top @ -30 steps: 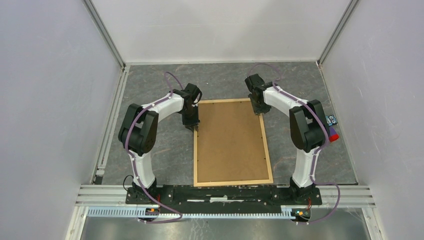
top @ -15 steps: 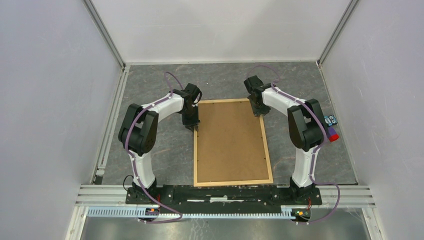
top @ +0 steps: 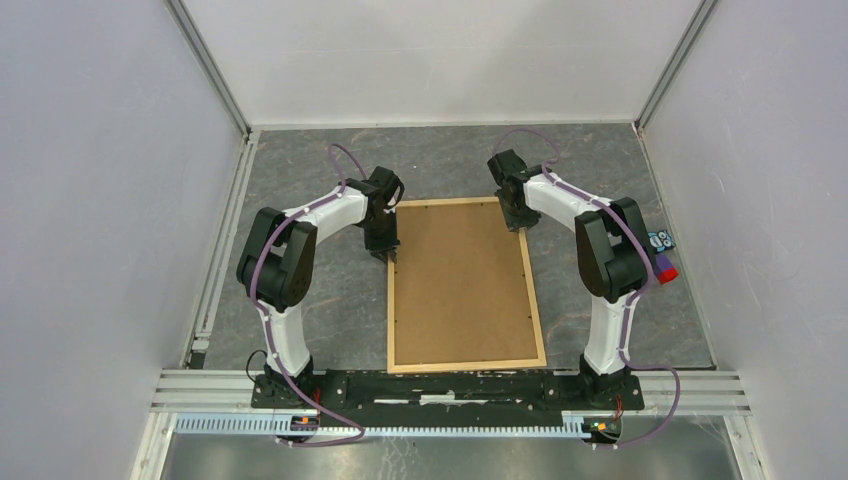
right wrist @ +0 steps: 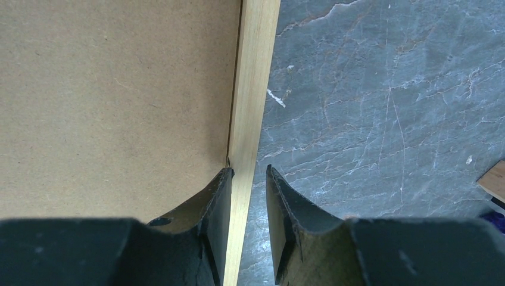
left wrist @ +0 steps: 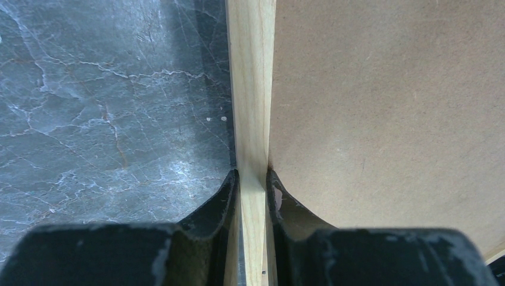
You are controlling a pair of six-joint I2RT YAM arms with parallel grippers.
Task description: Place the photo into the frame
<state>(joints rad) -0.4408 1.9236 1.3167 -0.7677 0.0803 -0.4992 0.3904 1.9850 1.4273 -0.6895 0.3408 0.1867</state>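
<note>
The left gripper is clamped on the left strip of the large rectangular light-wood frame, near its far end. The right gripper loosely straddles the right strip, its outer finger clear. The frame lies flat on the grey marbled table, with a plain brown board inside.

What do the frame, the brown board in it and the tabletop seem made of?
Frame: light unpainted wood, fine lengthwise grain, matte.
Backing board: probably fibreboard, even speckled brown, no grain.
Tabletop: grey marble look, pale veins; stone or printed laminate, unclear.
</note>
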